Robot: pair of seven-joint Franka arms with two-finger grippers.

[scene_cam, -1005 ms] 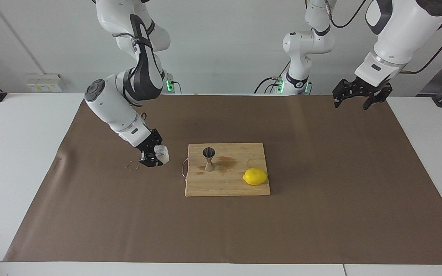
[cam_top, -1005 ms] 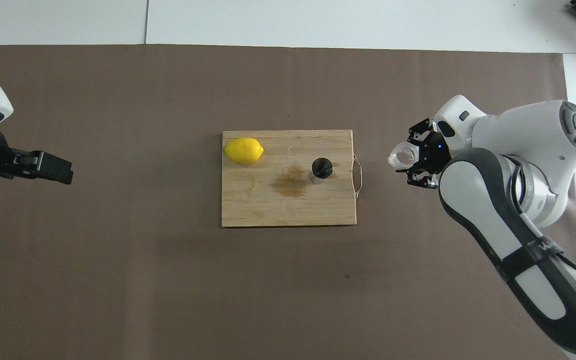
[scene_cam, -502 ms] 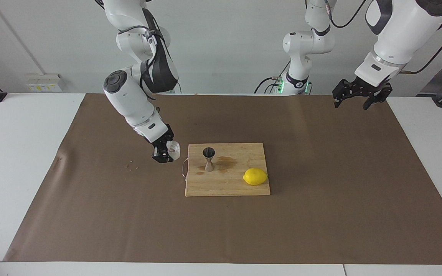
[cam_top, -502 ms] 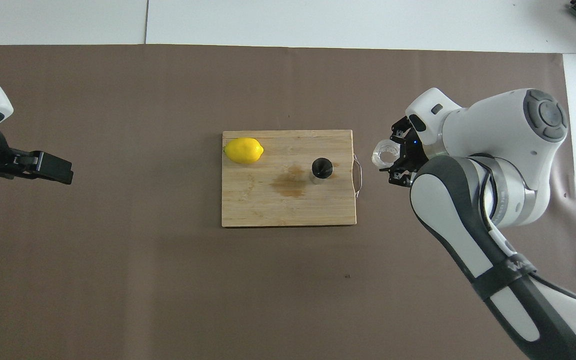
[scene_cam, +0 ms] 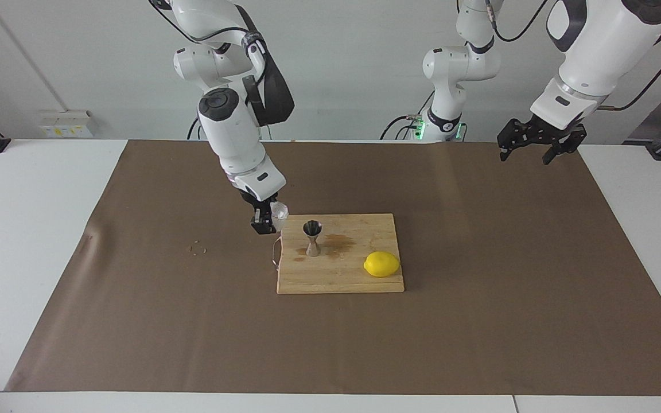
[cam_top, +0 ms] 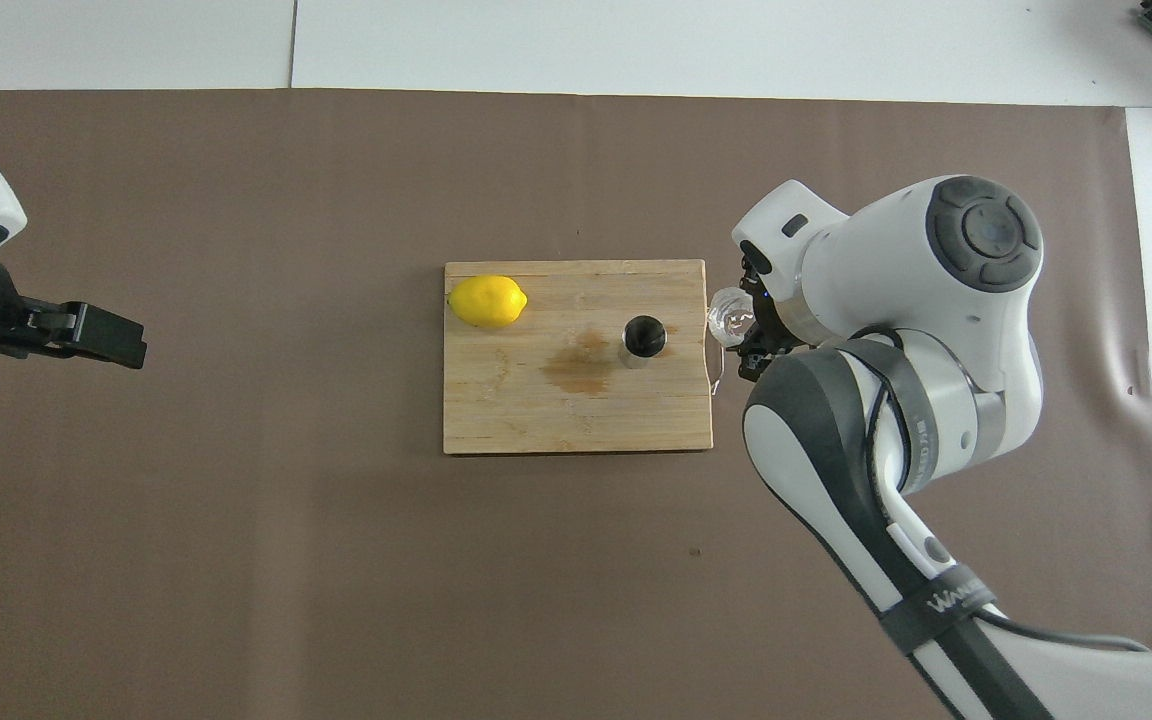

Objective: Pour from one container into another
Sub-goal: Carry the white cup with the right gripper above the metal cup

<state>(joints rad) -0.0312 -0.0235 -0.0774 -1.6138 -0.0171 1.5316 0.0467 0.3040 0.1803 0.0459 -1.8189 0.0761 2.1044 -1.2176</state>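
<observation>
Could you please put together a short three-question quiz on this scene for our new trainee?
1. True or false: the jigger stands upright on the cutting board.
2. What does the right gripper hold? A) lemon B) glass tumbler C) jigger
3. Which thing on the board lies nearest the left arm's end of the table?

Key:
1. True.
2. B, the glass tumbler, carried over the board's edge at the right arm's end.
3. The lemon. The left gripper waits aside.
</observation>
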